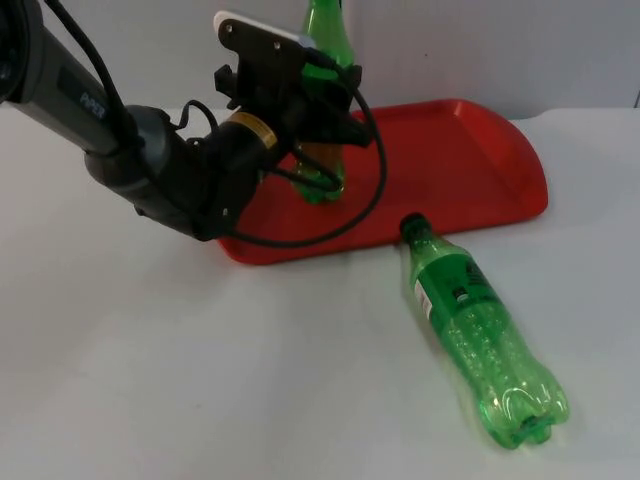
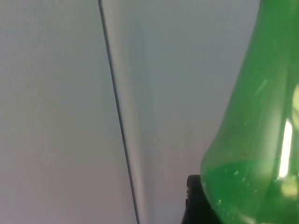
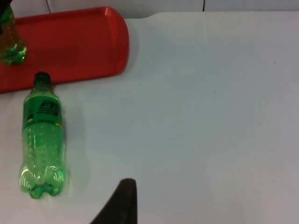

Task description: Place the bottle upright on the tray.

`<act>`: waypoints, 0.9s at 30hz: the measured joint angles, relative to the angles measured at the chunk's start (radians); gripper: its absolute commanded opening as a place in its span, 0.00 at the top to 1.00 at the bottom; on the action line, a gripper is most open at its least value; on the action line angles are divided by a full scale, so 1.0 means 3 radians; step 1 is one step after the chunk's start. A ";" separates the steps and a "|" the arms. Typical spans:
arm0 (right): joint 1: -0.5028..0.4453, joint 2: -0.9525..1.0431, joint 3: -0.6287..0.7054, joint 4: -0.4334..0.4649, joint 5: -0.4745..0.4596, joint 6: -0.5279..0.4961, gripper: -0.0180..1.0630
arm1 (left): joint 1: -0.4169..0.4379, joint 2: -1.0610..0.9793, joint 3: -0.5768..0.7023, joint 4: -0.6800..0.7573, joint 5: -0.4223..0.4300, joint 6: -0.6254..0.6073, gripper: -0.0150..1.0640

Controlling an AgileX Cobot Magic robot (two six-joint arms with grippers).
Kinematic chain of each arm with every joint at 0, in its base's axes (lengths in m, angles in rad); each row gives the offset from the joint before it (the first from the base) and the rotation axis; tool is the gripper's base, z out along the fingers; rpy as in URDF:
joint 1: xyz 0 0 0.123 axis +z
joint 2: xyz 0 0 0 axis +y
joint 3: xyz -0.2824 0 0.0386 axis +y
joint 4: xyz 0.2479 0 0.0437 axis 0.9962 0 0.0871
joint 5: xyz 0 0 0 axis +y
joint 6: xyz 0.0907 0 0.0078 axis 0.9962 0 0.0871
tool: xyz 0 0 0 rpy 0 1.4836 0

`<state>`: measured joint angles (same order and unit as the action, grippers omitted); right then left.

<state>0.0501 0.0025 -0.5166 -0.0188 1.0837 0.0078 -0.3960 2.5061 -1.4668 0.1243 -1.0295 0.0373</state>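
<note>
Lying bottle (image 1: 485, 345), white table (image 1: 150, 380), grey partition wall (image 1: 480, 50)

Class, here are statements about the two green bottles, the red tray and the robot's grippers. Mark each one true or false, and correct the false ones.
1. One green bottle stands upright on the red tray. True.
2. The second bottle lies on the tray. False: it lies on its side on the white table, just off the tray's edge.
3. The lying bottle's cap points toward the tray. True.
4. The left gripper is over the lying bottle. False: it is at the upright bottle on the tray.
5. The tray is blue. False: it is red.
</note>
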 measured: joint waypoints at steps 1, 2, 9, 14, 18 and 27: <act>0.0000 0.0000 0.0000 0.0000 0.0000 0.0000 0.02 | 0.0000 0.0000 0.0000 0.0000 0.0000 0.0000 0.50; 0.0000 0.0000 0.0000 0.0000 0.0000 0.0000 0.02 | 0.0000 0.0000 -0.0002 0.0007 0.0000 0.0000 0.50; 0.0000 0.0000 0.0000 0.0000 0.0000 -0.0026 0.02 | 0.0000 0.0006 -0.0002 0.0034 0.0007 -0.0030 0.27; 0.0000 0.0000 0.0000 0.0000 0.0000 -0.0006 0.02 | 0.0000 0.0006 -0.0002 0.0034 0.0011 -0.0036 0.27; 0.0000 0.0000 0.0000 0.0000 0.0000 -0.0006 0.02 | 0.0000 0.0006 -0.0002 0.0049 0.0011 -0.0036 0.27; 0.0000 0.0000 0.0000 0.0000 0.0000 -0.0006 0.02 | 0.0000 0.0006 -0.0002 0.0192 0.0011 -0.0036 0.01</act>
<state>0.0501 0.0025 -0.5166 -0.0188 1.0837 0.0059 -0.3960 2.5078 -1.4674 0.1818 -1.0261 0.0264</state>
